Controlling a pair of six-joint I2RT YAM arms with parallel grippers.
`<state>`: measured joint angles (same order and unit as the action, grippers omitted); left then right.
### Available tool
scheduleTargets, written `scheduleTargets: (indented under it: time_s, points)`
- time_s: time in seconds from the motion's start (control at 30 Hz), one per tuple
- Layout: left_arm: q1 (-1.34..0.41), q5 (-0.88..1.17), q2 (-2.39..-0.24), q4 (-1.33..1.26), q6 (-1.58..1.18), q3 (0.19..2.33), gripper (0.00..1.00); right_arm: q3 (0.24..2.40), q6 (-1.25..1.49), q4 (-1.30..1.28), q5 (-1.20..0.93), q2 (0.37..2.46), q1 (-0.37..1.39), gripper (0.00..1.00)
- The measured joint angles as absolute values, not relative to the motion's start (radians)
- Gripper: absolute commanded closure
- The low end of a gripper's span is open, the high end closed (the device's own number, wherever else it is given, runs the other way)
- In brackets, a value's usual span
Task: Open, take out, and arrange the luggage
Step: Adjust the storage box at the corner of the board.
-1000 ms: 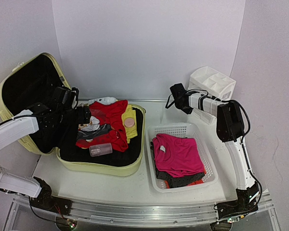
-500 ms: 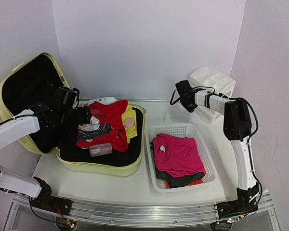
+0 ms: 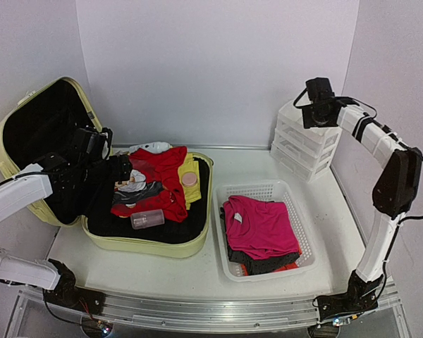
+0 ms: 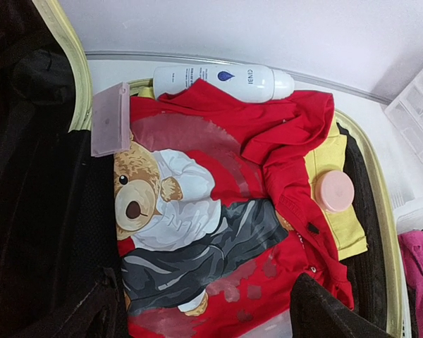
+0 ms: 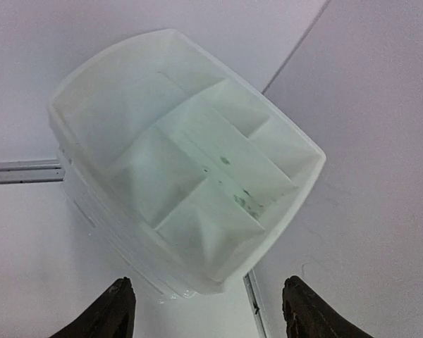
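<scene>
1. One luggage (image 3: 141, 246) case, pale yellow-green, lies open on the left half of the table (image 3: 162, 273). Its black-lined lid leans back to the left, and its base is flat.
2. Inside the base, a red shirt (image 4: 225, 151) printed with a teddy bear is spread over the top. A yellow garment (image 4: 342, 229) shows beside it on the right.
3. A white bottle (image 4: 222, 79) lies on its side at the far edge of the shirt, and a round pink jar (image 4: 334, 191) sits on the yellow garment. A clear bottle (image 3: 147, 219) lies on its side near the front of the case.
4. The left gripper (image 4: 204, 320) hangs over the red shirt with its jaws spread wide, gripping nothing.
5. Just right of the luggage stands a white mesh basket (image 3: 268, 189) with a magenta garment (image 3: 261, 225) on top of darker clothes.
6. At the back right corner sits a white drawer organizer (image 3: 296, 144), with the divided tray on top.
7. The right gripper (image 5: 208, 317) is raised above that organizer, its jaws apart and holding nothing.
</scene>
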<state>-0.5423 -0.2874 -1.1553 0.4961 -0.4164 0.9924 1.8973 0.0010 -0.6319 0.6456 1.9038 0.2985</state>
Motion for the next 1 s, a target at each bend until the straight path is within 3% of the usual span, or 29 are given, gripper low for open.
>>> scheduleTargets:
  time_s: [0.1, 0.27, 1.0]
  points:
    - [-0.542, -0.287, -1.120, 0.496, -0.419, 0.974, 0.16, 1.848, 0.124, -0.647, 0.584, 1.855, 0.220, 0.21]
    - [-0.542, -0.288, -1.087, 0.496, -0.421, 0.960, 0.16, 1.803, 0.295, -0.670, 0.513, 1.826, 0.111, 0.02]
    - [-0.542, -0.287, -1.111, 0.495, -0.426, 0.958, 0.15, 1.775, 0.568, -0.662, 0.392, 1.781, 0.022, 0.02]
